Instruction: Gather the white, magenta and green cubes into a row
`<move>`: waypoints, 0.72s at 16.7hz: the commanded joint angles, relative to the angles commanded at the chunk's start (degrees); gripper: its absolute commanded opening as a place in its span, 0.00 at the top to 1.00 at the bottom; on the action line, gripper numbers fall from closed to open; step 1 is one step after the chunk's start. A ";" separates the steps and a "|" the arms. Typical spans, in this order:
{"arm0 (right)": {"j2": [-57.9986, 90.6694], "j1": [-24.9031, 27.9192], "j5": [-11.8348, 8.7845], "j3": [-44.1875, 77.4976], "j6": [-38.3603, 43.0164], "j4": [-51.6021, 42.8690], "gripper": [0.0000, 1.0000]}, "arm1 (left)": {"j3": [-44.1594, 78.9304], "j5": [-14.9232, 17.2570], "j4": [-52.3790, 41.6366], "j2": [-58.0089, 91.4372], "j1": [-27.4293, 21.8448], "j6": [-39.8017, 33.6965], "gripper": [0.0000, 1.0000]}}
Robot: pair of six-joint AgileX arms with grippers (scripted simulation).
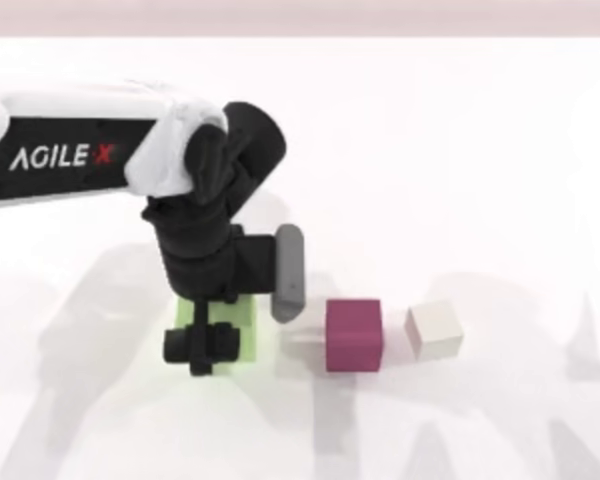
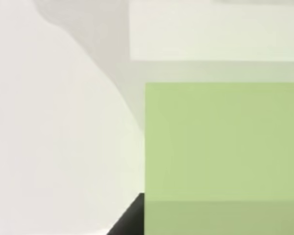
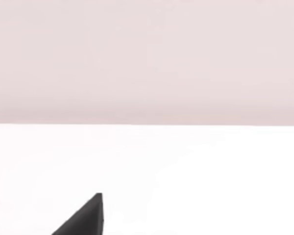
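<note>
Bright, even, diffuse lighting; overexposed white surfaces.
The glossy white tabletop (image 1: 480, 150) is nearly blown out; several faint, soft grey shadows fan out below the black-and-white arm (image 1: 100, 150). Edges look slightly soft. The matte lime-green cube (image 2: 220, 147) shows no glare.

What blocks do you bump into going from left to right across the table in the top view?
green cube → magenta cube → white cube

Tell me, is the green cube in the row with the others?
Yes: the green cube sits on the table under the left gripper, in line with the magenta cube and white cube.
</note>
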 joint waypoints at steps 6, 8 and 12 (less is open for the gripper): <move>0.00 0.00 0.00 0.00 0.00 0.00 0.00 | 0.00 0.00 0.00 0.00 0.00 0.00 0.00; 0.00 0.00 0.00 0.00 0.00 0.00 0.00 | 0.00 0.00 0.00 0.00 0.00 0.00 0.00; 0.00 0.00 0.00 0.00 0.00 0.00 0.00 | 0.01 0.00 -0.01 -0.05 0.12 0.00 0.00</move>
